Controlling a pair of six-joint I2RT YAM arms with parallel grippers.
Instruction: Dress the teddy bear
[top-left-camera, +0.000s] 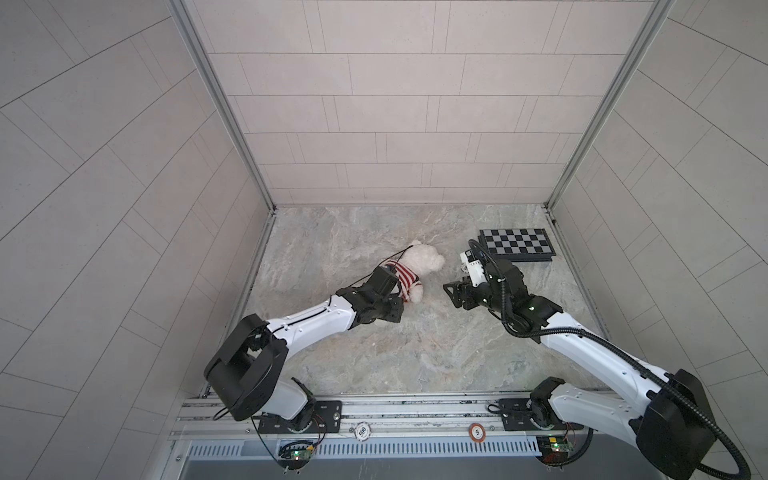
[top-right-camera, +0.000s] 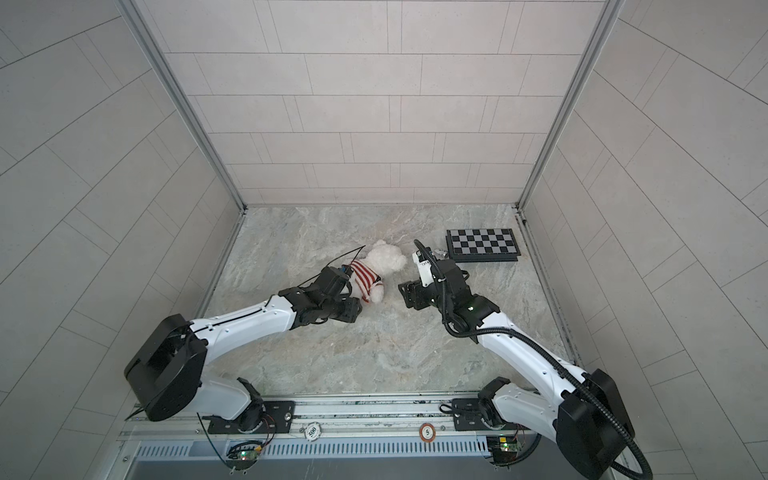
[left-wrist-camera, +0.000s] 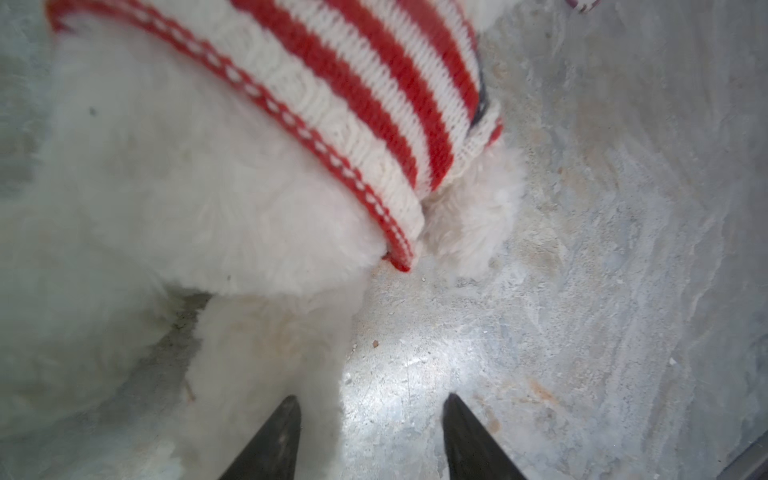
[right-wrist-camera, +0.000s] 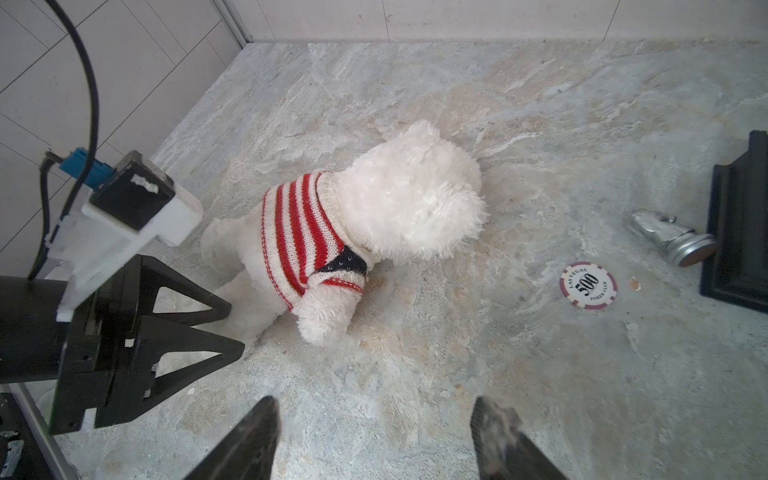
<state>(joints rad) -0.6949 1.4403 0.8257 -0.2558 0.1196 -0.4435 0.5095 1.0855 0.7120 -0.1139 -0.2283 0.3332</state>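
Behind left gripper (top-left-camera: 398, 311), teddy bear (top-left-camera: 424, 259) rump.

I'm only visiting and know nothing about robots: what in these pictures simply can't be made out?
Face of the teddy bear: head turned away in the right wrist view; too small in both top views.
Its rear: covered by the left arm in a top view.
Its head: cut off by the picture's edge in the left wrist view; nearest fur blurred.
The chessboard: cut off by the edge in the right wrist view.
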